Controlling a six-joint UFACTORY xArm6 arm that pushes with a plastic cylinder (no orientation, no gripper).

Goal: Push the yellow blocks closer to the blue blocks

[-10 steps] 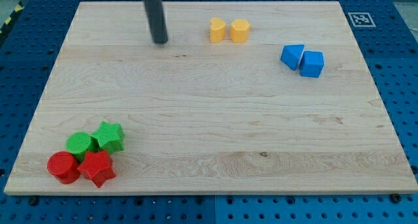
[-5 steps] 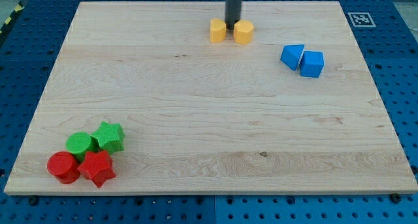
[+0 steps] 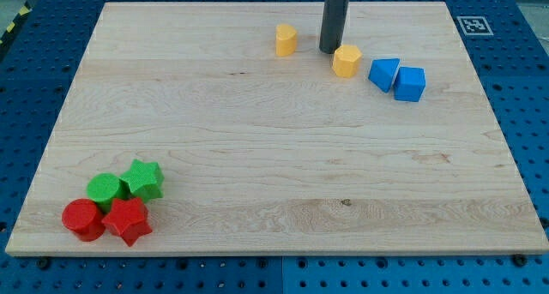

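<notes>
Two yellow blocks lie near the view's top. A rounded yellow block (image 3: pixel 286 39) sits alone to the left. A yellow hexagonal block (image 3: pixel 346 61) sits to its right, close to the blue blocks. A blue triangular block (image 3: pixel 383 74) touches a blue cube (image 3: pixel 410 84) at the upper right. My tip (image 3: pixel 330 50) stands between the two yellow blocks, just up and left of the hexagonal one, at or near its edge.
A cluster sits at the lower left of the wooden board (image 3: pixel 274 183): a green round block (image 3: pixel 105 189), a green star (image 3: pixel 142 179), a red round block (image 3: pixel 83 219) and a red star (image 3: pixel 128 220). A marker tag (image 3: pixel 471 25) sits at the top right corner.
My tip swept from the upper left to the right, passed between the yellow blocks, and pushed the hexagonal yellow block down and right toward the blue blocks. The other yellow block stayed.
</notes>
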